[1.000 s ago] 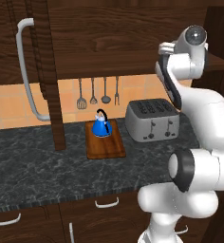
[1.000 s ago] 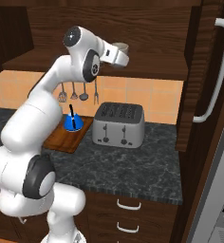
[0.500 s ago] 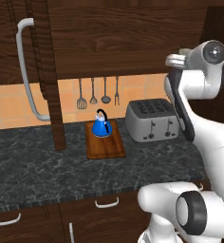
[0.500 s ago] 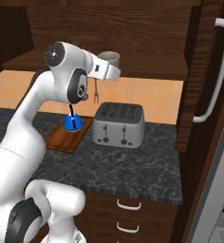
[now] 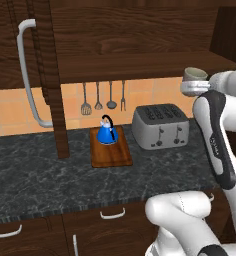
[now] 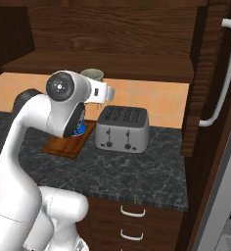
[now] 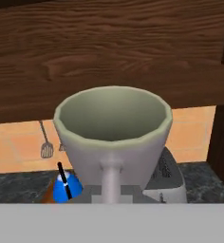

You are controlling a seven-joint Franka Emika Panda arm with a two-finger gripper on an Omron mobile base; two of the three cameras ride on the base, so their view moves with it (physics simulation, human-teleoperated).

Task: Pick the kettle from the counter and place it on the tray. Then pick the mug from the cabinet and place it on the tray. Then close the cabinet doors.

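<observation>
The grey-beige mug [image 5: 195,76] hangs in the air in front of the cabinet shelf [image 5: 140,62], above and to the right of the toaster. My gripper [image 5: 194,88] is shut on the mug, low down by its handle. In the hand view the mug [image 7: 113,137] is upright and close, its handle facing the camera. The blue kettle [image 5: 108,132] stands on the wooden tray [image 5: 111,152] on the dark counter [image 5: 40,180]. From the right, the mug [image 6: 92,75] shows above the gripper [image 6: 100,93], and the arm half hides the kettle [image 6: 80,129] on the tray [image 6: 63,146]. Both cabinet doors [image 5: 50,75] [image 6: 205,78] stand open.
A silver toaster [image 5: 160,126] sits right of the tray, below the mug. Utensils [image 5: 97,97] hang on the tiled wall behind the kettle. The open left door with its bar handle [image 5: 27,75] juts over the counter. Drawers [image 6: 132,212] run below the counter's front edge.
The arm has swung and drawn back from the cabinet with the mug, which now sits lower and nearer the counter's front. Kettle, tray and doors have not moved.
</observation>
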